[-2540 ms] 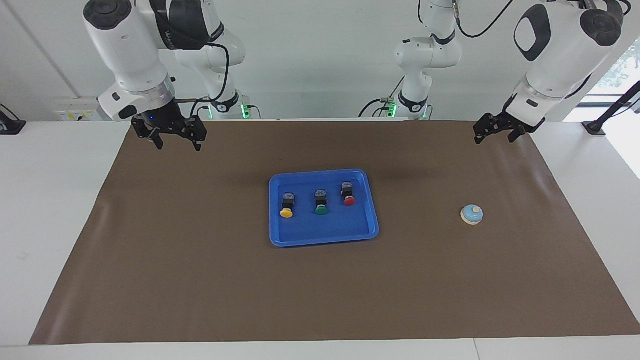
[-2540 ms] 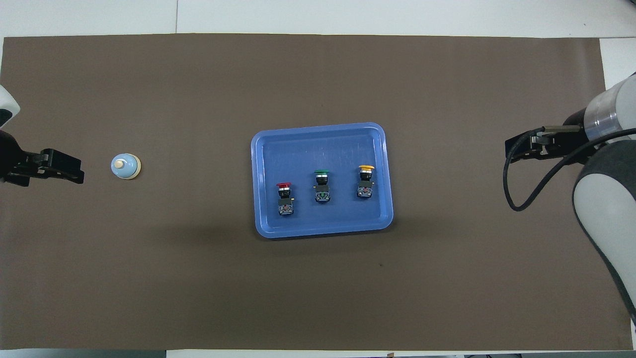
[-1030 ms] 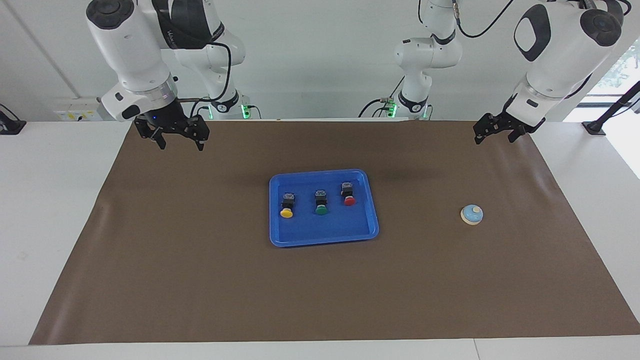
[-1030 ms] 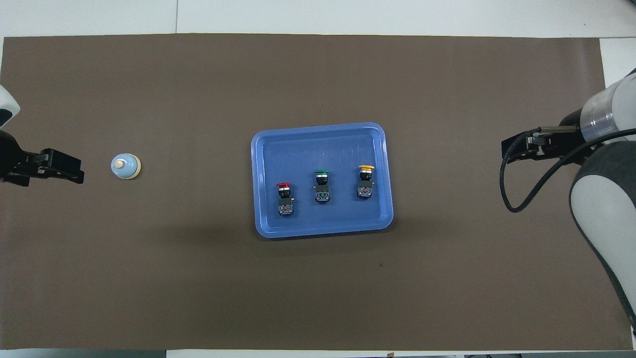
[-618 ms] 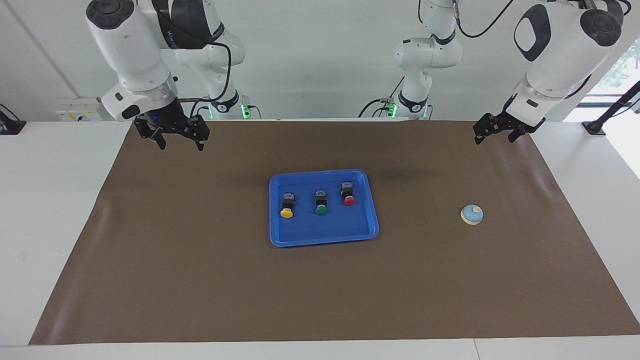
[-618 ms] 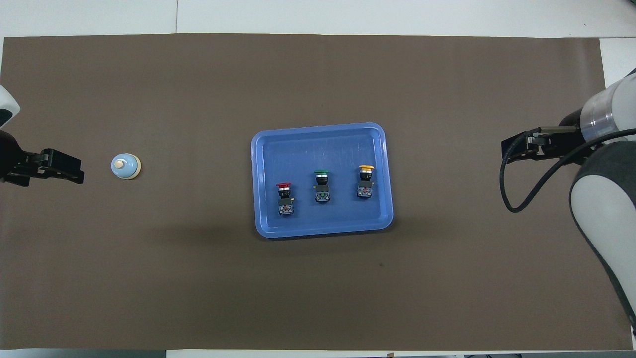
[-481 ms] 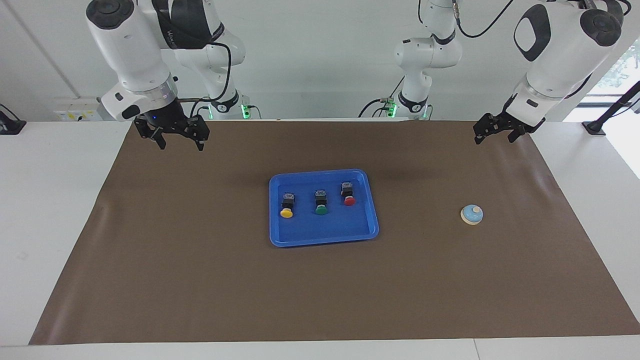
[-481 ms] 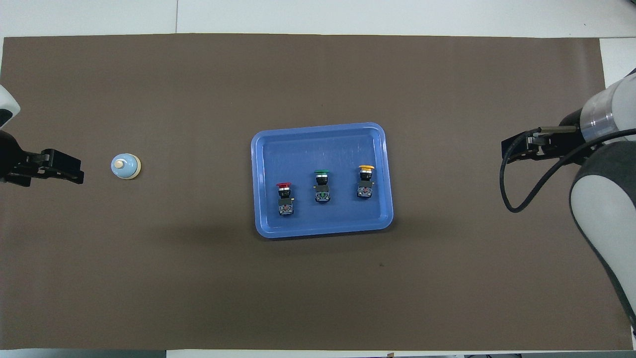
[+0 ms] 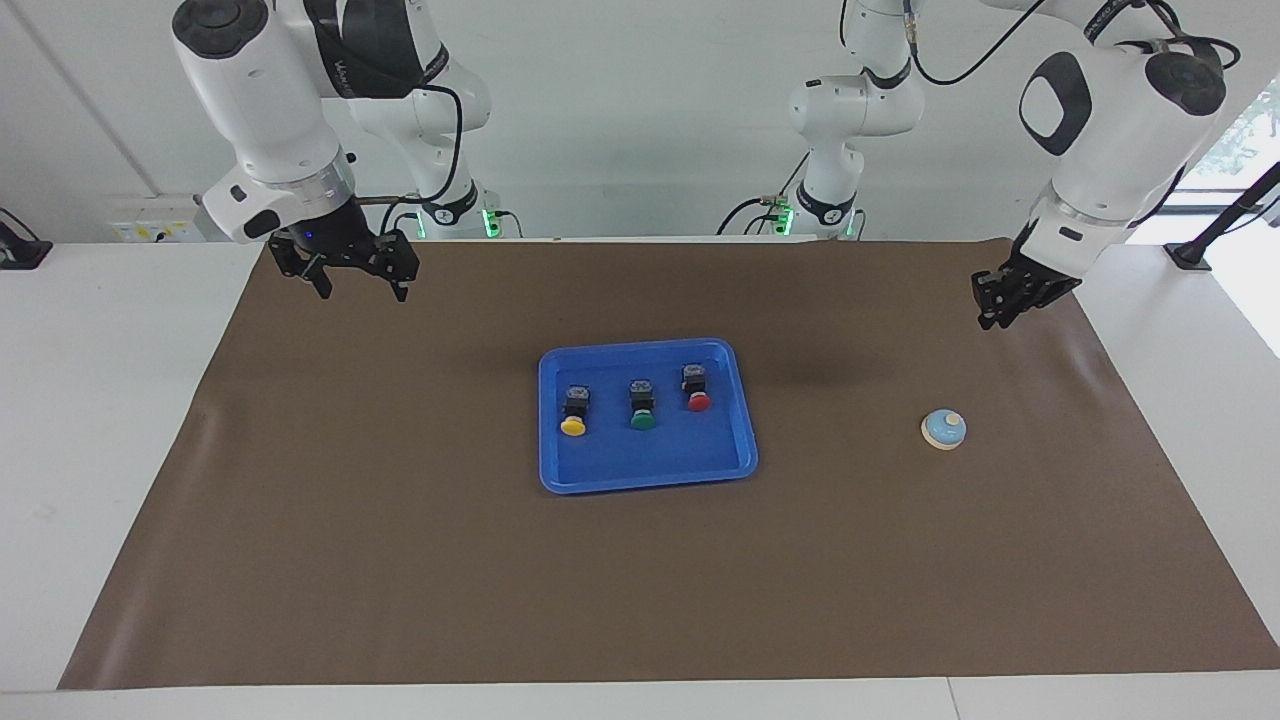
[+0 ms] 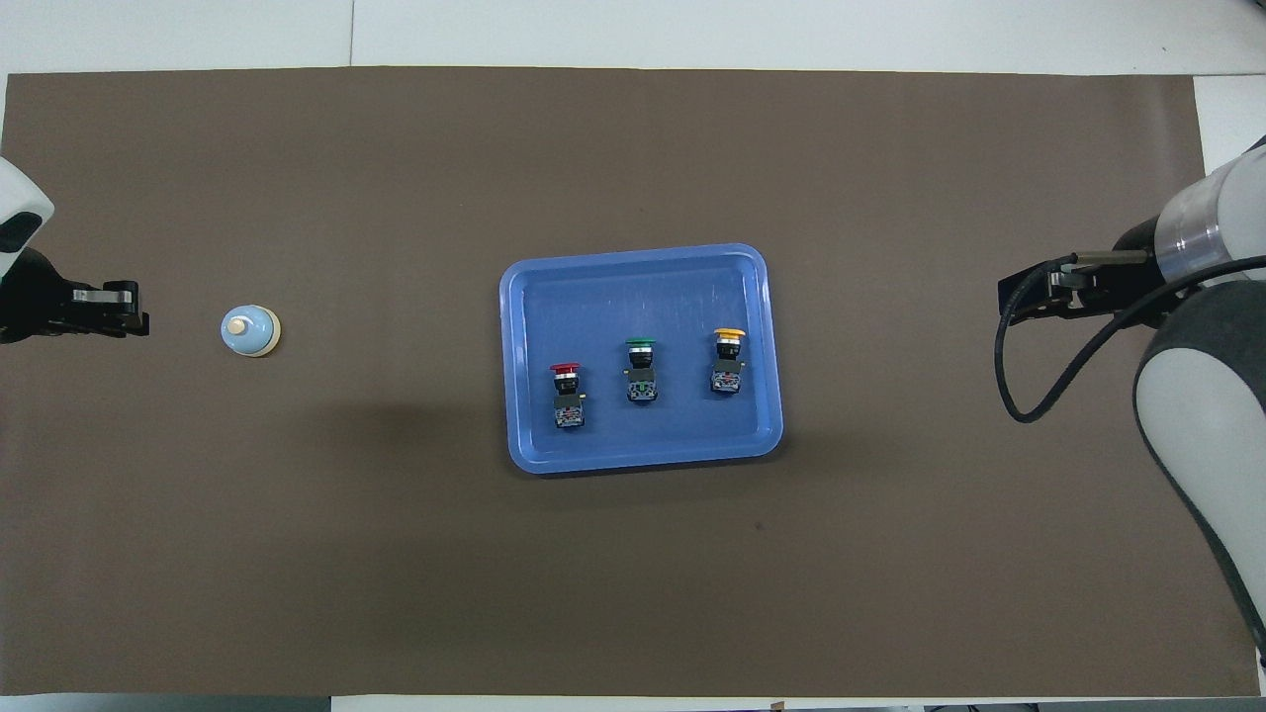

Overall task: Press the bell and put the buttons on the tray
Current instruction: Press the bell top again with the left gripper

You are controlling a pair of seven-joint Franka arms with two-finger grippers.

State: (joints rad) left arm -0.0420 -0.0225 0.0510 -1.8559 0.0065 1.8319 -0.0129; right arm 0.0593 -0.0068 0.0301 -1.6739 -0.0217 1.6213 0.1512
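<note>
The blue tray [image 9: 745, 452] sits in the middle of the brown mat [image 9: 400, 560], and all three buttons are lying inside it in a row. The yellow button [image 9: 574, 411] is toward the right arm's end of the tray, the green button [image 9: 641, 404] is in the middle, and the red button [image 9: 695, 388] is toward the left arm's end. Each one lies on its side with its coloured cap pointing away from the robots and its black body toward them. None touches its neighbour, and none touches the rim.

Over toward the left arm's end of the mat stands the bell [image 9: 944, 429], light blue with its cream knob up, well apart from the tray and untouched.

The left gripper [image 9: 990, 316] hangs in the air above the mat, off to the side of the bell and clearly above it, not in contact. Its fingertips look drawn together into a narrow point, nothing between them. In the overhead view it [image 10: 138, 321] sits short of the bell, with a strip of bare mat between the two.

The right gripper [image 9: 362, 287] waits up over the mat at its own end, fingers spread wide apart and carrying nothing. From overhead its black fingers [image 10: 1019, 297] poke in from the edge, far from the tray.
</note>
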